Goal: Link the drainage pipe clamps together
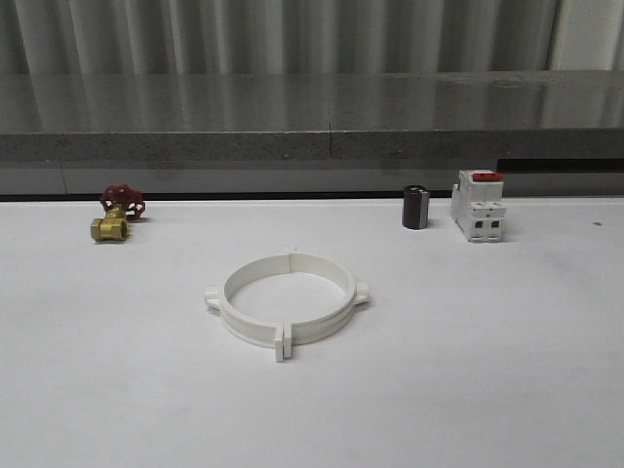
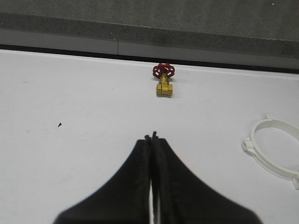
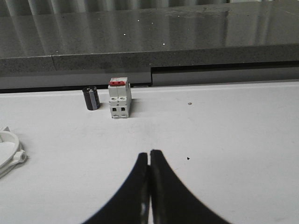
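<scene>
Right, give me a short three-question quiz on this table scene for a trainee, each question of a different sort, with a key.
1. True or false: the two drainage pipe clamps lie far apart on the table.
2. What stands nearest the breaker block? A) brass valve B) dark cylinder C) the clamps
3. Fill in: the left gripper and right gripper are both ____.

Key: 1 false, they form one ring; 2 B; 3 shut.

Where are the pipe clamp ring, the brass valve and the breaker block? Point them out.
pipe clamp ring (image 1: 255,331), front view, on its near white wall.
brass valve (image 1: 109,228), front view, on its brass body.
breaker block (image 1: 478,216), front view, on its white front face.
</scene>
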